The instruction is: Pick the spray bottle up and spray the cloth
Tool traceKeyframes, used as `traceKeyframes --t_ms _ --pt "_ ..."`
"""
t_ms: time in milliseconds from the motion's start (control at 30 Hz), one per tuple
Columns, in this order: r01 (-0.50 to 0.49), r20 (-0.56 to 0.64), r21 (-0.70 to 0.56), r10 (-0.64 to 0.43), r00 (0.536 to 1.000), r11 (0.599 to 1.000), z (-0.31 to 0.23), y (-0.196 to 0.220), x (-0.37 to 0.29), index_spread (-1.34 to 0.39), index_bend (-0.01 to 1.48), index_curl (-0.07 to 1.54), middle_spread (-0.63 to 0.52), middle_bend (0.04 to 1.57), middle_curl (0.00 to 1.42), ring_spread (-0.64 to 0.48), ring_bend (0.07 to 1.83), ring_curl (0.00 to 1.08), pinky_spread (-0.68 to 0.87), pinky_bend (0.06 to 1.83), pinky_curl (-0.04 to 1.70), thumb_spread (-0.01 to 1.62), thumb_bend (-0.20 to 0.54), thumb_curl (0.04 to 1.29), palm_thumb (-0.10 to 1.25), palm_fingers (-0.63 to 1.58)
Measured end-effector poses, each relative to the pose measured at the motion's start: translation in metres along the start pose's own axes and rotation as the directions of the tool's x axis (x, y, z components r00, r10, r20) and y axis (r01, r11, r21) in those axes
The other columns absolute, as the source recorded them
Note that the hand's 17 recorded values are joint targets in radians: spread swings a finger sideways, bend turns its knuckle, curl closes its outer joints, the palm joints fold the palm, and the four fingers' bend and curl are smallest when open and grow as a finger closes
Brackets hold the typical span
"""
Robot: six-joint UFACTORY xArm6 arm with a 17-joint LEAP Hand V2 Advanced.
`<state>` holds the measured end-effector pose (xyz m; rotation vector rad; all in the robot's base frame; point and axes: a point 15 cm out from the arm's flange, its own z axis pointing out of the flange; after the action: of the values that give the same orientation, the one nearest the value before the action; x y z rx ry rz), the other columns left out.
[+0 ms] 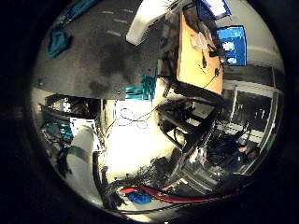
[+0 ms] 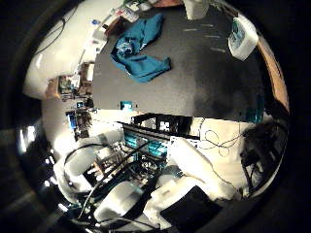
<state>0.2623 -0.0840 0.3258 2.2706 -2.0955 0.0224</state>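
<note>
On the dark table (image 2: pixel 204 82) the white spray bottle (image 2: pixel 241 36) stands well apart from the crumpled teal cloth (image 2: pixel 141 51). It looks light, stiff and smooth, best gripped around its body. The hand (image 2: pixel 160 194) holds nothing, fingers seemingly relaxed.

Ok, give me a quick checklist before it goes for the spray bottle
1. Spray bottle on the dark table: ok.
2. Bottle free, nothing holding it: ok.
3. Teal cloth on the same table: ok, crumpled.
4. Cloth apart from the bottle: ok.
5. Robot hand close to the bottle: not ok, both look far from the palm.
6. Bottle's nozzle direction: cannot tell.
</note>
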Motion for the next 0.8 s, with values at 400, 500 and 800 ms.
traceKeyframes --t_ms 400,500,800 --pt "-0.059 0.046 0.006 0.058 0.997 0.998 0.003 0.004 0.008 -0.38 0.19 0.36 0.16 0.18 0.25 0.2 0.19 0.21 0.38 0.35 0.32 1.21 -0.015 0.25 0.67 0.05" --pt "-0.082 0.074 0.014 0.08 0.994 0.997 0.004 0.005 0.011 -0.38 0.19 0.36 0.15 0.18 0.26 0.2 0.19 0.21 0.39 0.34 0.32 1.21 -0.014 0.25 0.68 0.06" --pt "-0.217 0.177 0.058 0.204 0.963 0.974 0.004 0.011 0.033 -0.37 0.18 0.34 0.13 0.18 0.27 0.19 0.2 0.23 0.38 0.34 0.32 1.19 -0.027 0.25 0.58 0.11"
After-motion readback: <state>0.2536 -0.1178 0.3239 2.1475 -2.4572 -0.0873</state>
